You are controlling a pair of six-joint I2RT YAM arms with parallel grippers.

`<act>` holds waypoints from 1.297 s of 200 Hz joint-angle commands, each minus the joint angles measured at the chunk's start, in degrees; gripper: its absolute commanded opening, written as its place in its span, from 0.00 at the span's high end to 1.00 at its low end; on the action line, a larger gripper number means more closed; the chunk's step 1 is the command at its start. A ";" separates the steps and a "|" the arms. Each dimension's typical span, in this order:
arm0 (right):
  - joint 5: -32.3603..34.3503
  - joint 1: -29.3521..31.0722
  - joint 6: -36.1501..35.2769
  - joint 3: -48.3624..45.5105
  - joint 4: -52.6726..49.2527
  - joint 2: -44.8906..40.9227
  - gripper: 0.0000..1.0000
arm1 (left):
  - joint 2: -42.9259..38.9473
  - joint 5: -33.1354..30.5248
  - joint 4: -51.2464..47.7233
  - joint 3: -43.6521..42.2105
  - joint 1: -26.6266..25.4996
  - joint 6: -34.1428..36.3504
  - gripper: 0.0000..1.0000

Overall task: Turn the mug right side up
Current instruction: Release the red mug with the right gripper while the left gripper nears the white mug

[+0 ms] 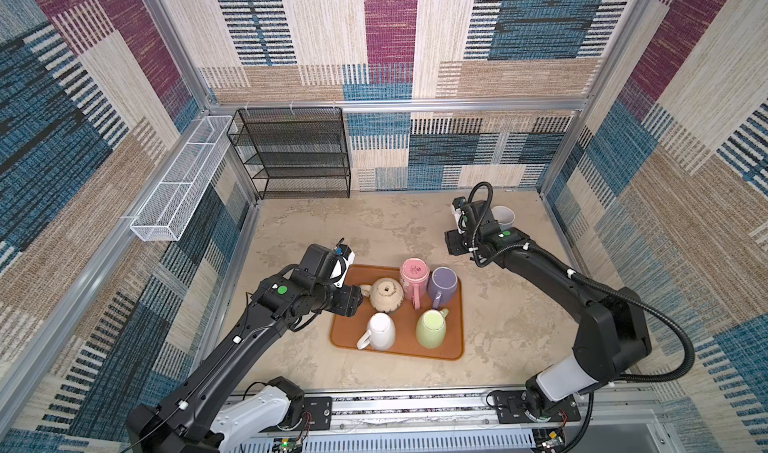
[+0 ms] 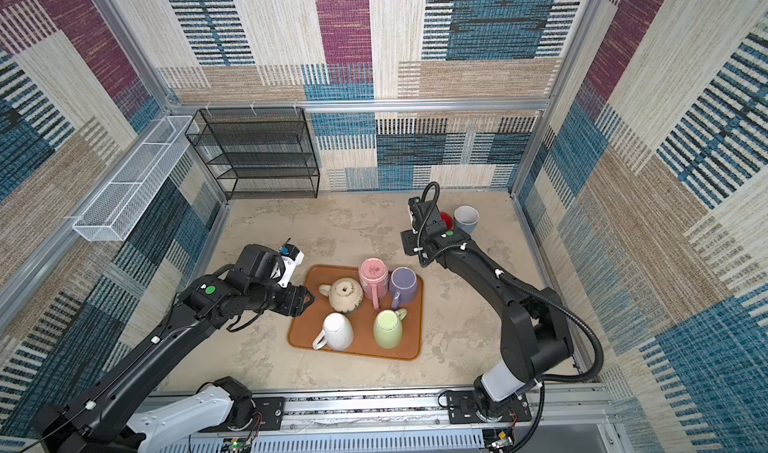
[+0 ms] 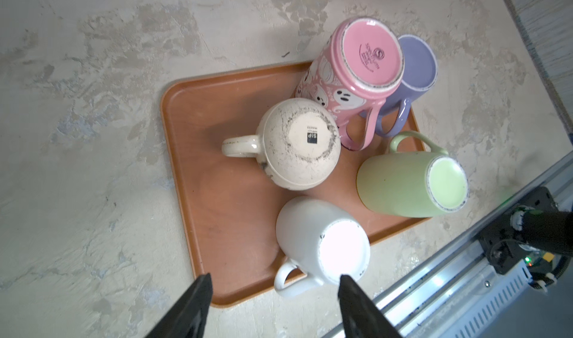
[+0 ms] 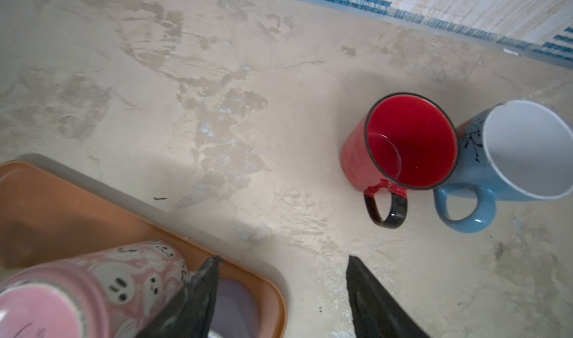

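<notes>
My left claw hangs part open and empty over the tray's left edge. The white mug stands mouth-down by the tray's near-left corner, straight ahead of the jaws with its handle turned toward them. Its long axis is vertical, base up, and I judge the left arm nearer; the right claw, also part open and empty, hovers off the tray's far-right corner.

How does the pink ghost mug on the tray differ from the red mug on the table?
The pink ghost mug stands upside down, base up, on the orange tray; the red mug stands upright, mouth open, on the bare table. The pink ghost mug is patterned with a pink handle; the red mug is plain with a mostly black handle. Both have one handle.
</notes>
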 commanded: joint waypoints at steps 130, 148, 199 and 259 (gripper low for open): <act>-20.70 2.02 4.29 -19.75 16.87 -21.17 0.31 | 3.96 -8.47 -0.93 -6.30 -18.97 -10.41 0.37; -21.64 2.05 4.43 -19.80 17.30 -21.46 0.31 | 4.45 -8.84 -0.42 -7.21 -19.82 -12.25 0.36; -22.87 2.05 4.42 -20.05 17.83 -21.54 0.31 | 6.41 -9.27 3.92 -10.81 -20.68 -14.73 0.36; -23.11 2.05 4.60 -20.28 17.95 -21.10 0.31 | 7.60 -9.67 8.70 -14.89 -20.72 -15.93 0.42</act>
